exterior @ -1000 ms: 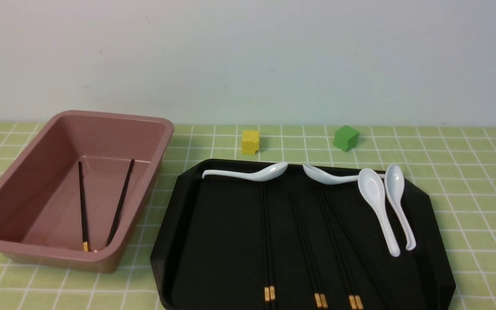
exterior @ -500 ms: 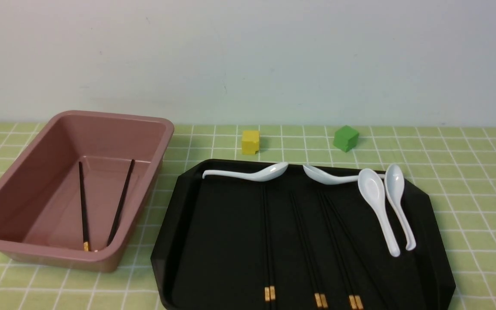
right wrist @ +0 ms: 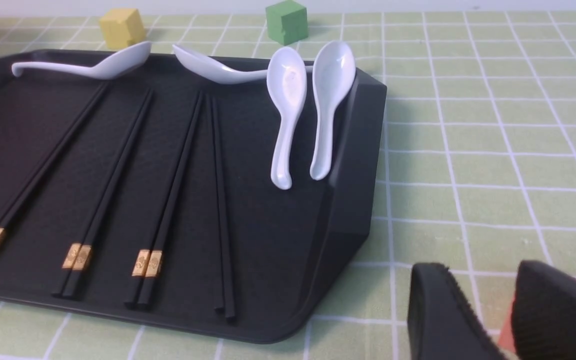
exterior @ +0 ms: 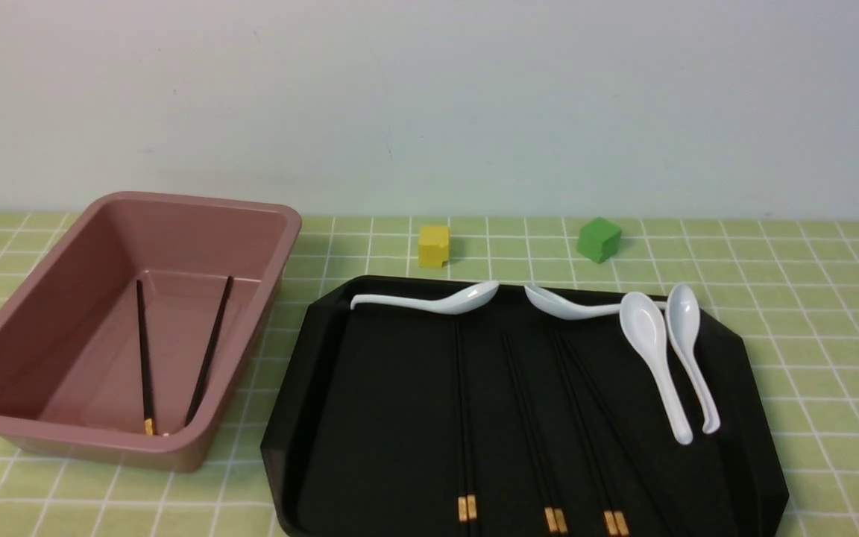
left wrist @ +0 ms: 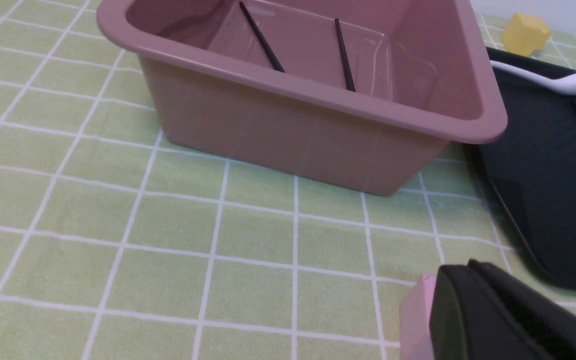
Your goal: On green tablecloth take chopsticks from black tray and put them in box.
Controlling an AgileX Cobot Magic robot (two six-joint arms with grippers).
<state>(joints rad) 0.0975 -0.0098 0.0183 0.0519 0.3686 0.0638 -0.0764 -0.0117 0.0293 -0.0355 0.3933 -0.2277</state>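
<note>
Cloth (exterior: 832,358): the pale green checked cover runs under everything here, tray and box both sitting on it.
Tray (exterior: 381,418): black, wide, in the middle, to the right of the box in the front view and just beside it.
Box (exterior: 135,438): on the robot's left, with two dark sticks (exterior: 212,350) lying spread inside, so the job looks begun, a small share of it done.
Chopsticks (exterior: 525,418): here's the target, four pairs lying flat in the tray, gold bands toward the robot on three of them; the fourth pair (right wrist: 222,215) shows no band in the right wrist view.
Long axis: they run away from the robot, fanning a little, far tips close to the spoons (exterior: 657,358).
Right gripper (right wrist: 478,305): fingers apart, nothing between them, outside the tray on the robot's right; the pairs lie across the rim, toward the robot's left.
Left gripper (left wrist: 473,305): fingers together, near side of the cloth; the tray lies to its right, the box ahead.
Nearer arm: the right one for the bandless pair, I'd judge; a grasp there would want the fingers straddling the sticks crosswise, keeping off the spoons.
</note>
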